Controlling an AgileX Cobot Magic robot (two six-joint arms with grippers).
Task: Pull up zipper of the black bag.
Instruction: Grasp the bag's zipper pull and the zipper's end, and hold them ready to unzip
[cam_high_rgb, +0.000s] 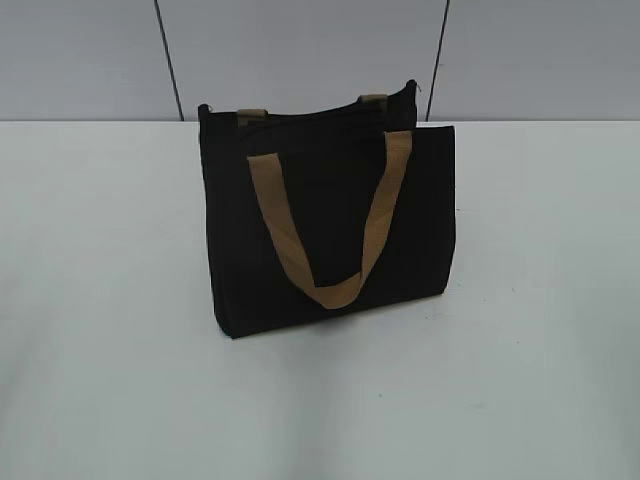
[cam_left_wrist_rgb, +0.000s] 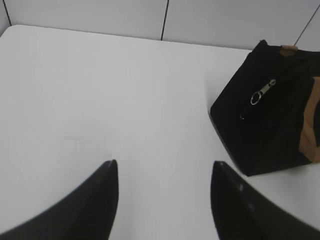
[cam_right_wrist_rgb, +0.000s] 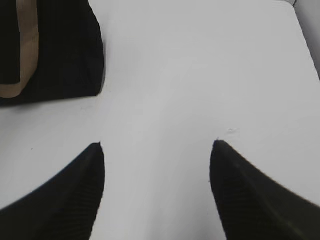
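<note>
The black bag (cam_high_rgb: 330, 215) stands upright in the middle of the white table, with a tan strap handle (cam_high_rgb: 335, 225) hanging down its front. The bag also shows at the right of the left wrist view (cam_left_wrist_rgb: 270, 115), where the zipper's small silvery pull (cam_left_wrist_rgb: 263, 92) hangs on its side face. In the right wrist view only the bag's lower corner (cam_right_wrist_rgb: 60, 50) shows at the top left. My left gripper (cam_left_wrist_rgb: 164, 165) is open and empty over bare table, left of the bag. My right gripper (cam_right_wrist_rgb: 157, 145) is open and empty, to the right of the bag. Neither gripper shows in the exterior view.
The white table (cam_high_rgb: 520, 330) runs back to a grey panelled wall (cam_high_rgb: 300, 50) just behind the bag. Its far edge shows in the left wrist view (cam_left_wrist_rgb: 100, 32).
</note>
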